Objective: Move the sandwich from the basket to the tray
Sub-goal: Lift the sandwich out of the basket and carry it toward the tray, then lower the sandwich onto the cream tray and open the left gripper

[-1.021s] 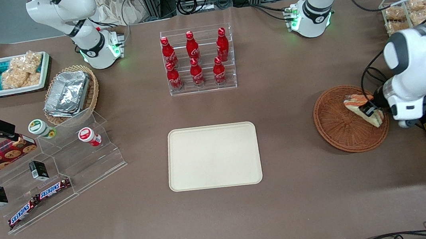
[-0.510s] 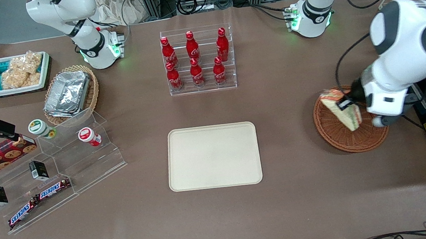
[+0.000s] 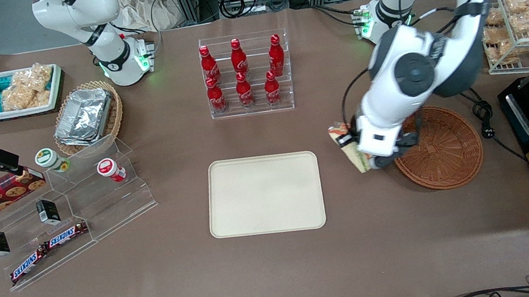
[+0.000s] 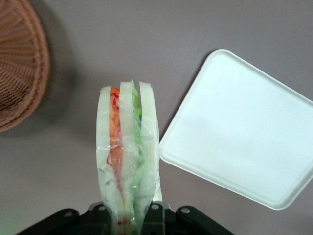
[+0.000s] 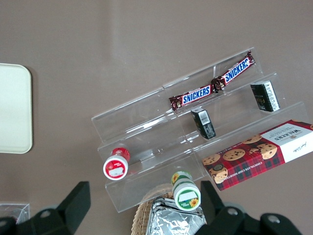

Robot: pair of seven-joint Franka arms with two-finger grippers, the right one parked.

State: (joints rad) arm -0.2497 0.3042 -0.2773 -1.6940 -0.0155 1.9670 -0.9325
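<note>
**Sandwich in transit between basket and tray**

The gripper [image 3: 355, 152] hangs above the brown surface [image 3: 279, 276], between the basket [image 3: 444, 153] and the tray [image 3: 265, 194], and it is clamped on the sandwich [image 4: 128, 156]. The wrist view explains the grasp: the wedge is pinched at one end, across its flat bread faces, so the orange, green and red layers are pressed together instead of splaying, and the free end juts out ahead of the wrist camera. Clear film wraps the wedge, which probably helps it stay whole under the squeeze.

In the front view the sandwich sits just outside the basket's rim, on the tray's side, part-hidden by the arm's white wrist. How high it rides over the surface is hard to judge from these angles, though it appears lifted clear.

The basket now holds nothing, so the pick seems done. The tray lies bare and flat nearby, its low rim offering little obstacle. The remaining work, as I read it, is to carry the wedge over the tray, lower it and let go, taking care that a soft, tall piece set down on a narrow edge may tip.
</note>
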